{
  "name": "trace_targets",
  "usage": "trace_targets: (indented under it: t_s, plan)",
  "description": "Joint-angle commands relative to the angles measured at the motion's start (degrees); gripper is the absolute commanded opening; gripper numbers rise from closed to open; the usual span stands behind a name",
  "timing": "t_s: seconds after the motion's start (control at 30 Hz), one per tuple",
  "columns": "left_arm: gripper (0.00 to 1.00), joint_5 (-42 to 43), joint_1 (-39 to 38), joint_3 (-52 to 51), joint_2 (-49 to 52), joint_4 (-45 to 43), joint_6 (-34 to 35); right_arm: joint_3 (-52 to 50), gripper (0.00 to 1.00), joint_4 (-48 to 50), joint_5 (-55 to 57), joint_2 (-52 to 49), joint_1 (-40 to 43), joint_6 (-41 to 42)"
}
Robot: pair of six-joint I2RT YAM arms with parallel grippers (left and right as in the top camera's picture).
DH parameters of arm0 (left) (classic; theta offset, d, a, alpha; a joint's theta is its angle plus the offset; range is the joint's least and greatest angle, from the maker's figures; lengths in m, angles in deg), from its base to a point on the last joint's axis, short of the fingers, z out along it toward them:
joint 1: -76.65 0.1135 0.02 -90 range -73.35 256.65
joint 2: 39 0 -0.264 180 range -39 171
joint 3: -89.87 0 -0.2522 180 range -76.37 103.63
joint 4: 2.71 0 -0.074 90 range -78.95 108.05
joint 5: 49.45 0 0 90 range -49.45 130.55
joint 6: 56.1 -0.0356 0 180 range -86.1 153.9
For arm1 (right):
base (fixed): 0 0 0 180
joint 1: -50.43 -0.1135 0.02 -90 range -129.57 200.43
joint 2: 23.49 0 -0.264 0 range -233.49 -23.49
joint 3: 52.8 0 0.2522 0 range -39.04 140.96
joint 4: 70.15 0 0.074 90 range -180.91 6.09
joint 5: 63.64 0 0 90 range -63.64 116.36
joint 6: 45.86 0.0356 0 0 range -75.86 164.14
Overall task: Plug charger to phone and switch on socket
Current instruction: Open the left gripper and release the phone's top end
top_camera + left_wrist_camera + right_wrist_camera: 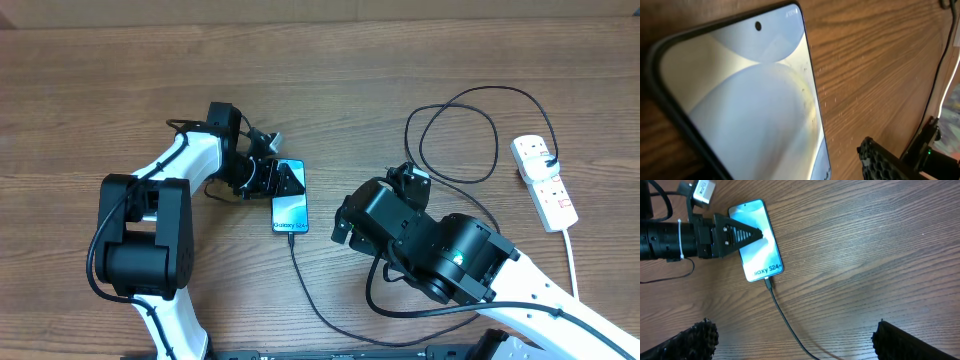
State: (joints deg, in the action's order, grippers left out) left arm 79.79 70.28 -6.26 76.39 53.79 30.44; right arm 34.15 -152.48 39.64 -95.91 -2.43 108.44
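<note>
Phone (290, 208) is lying mid-frame, charger (780, 311) seemingly plugged in at its lower end. Left gripper (275, 182) is hovering over it unclamped; right gripper (795, 336) is gaping empty. The phone looks slim, rigid and slippery, probably best pinched by its long edges.

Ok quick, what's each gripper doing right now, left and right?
Left gripper: open, at the top end of the phone, one finger clear of its edge.
Right gripper: open, holding nothing.
</note>
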Motion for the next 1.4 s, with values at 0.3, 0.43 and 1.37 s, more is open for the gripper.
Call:
trace_targets:
  t_s: [0.3,0.43,1.37]
  plan:
    - [0.72,-10.5,0.0,-1.4,2.0,-0.7,4.0,0.3,1.0,0.8,-0.1,0.5,0.2,0.2]
    - [0.73,-13.1,0.0,-1.4,2.0,-0.5,7.3,0.3,1.0,0.7,0.0,0.5,0.2,0.2]
    - [0.75,-21.7,0.0,-0.2,1.9,1.9,14.2,0.3,1.0,1.4,4.5,0.5,0.2,0.2]
